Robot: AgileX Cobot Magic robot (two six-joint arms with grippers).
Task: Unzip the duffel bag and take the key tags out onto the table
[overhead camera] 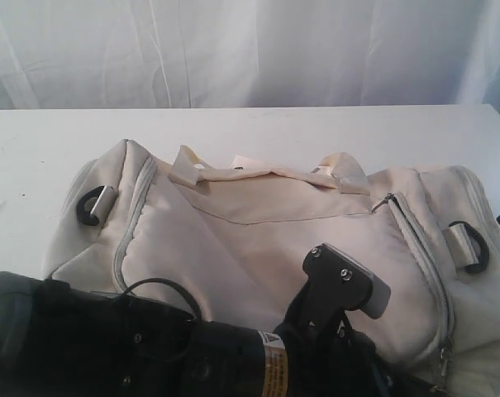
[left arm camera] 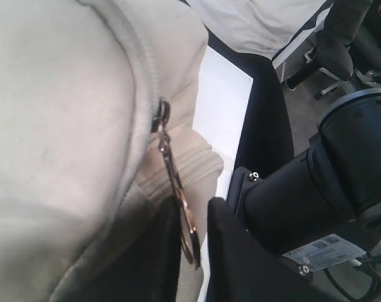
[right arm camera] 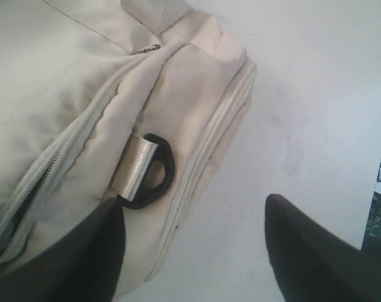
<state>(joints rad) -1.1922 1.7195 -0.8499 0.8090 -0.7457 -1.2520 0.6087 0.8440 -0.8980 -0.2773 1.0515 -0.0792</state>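
Observation:
The cream duffel bag [overhead camera: 258,240] lies on the white table [overhead camera: 35,157] with its grey zipper [overhead camera: 423,256] nearly all closed. No key tags are in view. My left arm reaches over the bag's near right corner. The left gripper [left arm camera: 193,251] has narrowed round the metal zipper pull [left arm camera: 177,189]. The pull lies against one finger [left arm camera: 152,258], and a slit of light separates it from the other. My right gripper [right arm camera: 196,251] stands part open and empty over the bag's right end, near a D-ring [right arm camera: 153,170].
A white curtain [overhead camera: 233,50] hangs behind the table. A second D-ring [overhead camera: 92,205] sits on the bag's left end, and webbing handles [overhead camera: 233,174] lie on top. Past the table's near edge are a black arm segment [left arm camera: 341,170] and an office chair [left arm camera: 341,50].

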